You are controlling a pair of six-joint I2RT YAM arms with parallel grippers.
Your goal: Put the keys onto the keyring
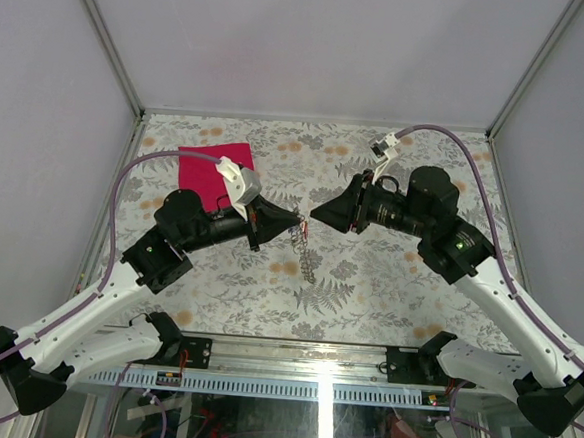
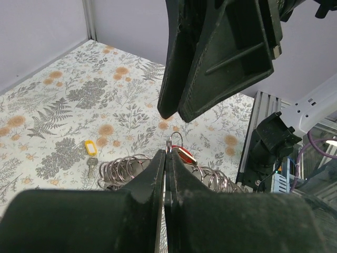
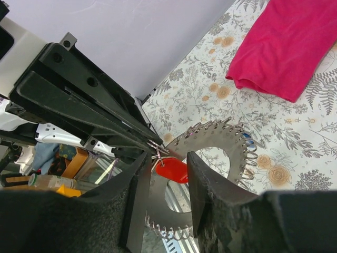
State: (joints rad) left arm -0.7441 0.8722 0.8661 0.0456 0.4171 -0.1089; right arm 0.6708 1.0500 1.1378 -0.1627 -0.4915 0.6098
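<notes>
The keyring (image 3: pixel 231 138) is a flat grey metal loop edged with several small wire rings and a tiny blue piece (image 3: pixel 246 142). It hangs under the two gripper tips over the table's middle (image 1: pixel 303 248). My left gripper (image 2: pixel 167 153) is shut on one small wire ring at the keyring's edge (image 2: pixel 175 141). From that ring hangs a red-headed key (image 3: pixel 171 169). My right gripper (image 3: pixel 168 155) faces the left one tip to tip, its jaws apart and still short of the red head. A yellow-headed key (image 2: pixel 91 147) lies on the cloth-covered table.
A pink-red cloth (image 1: pixel 215 170) lies at the back left of the flower-print table (image 1: pixel 367 294). Grey walls with metal rails close in the left, right and back sides. The arm bases (image 1: pixel 292 364) sit along the near edge.
</notes>
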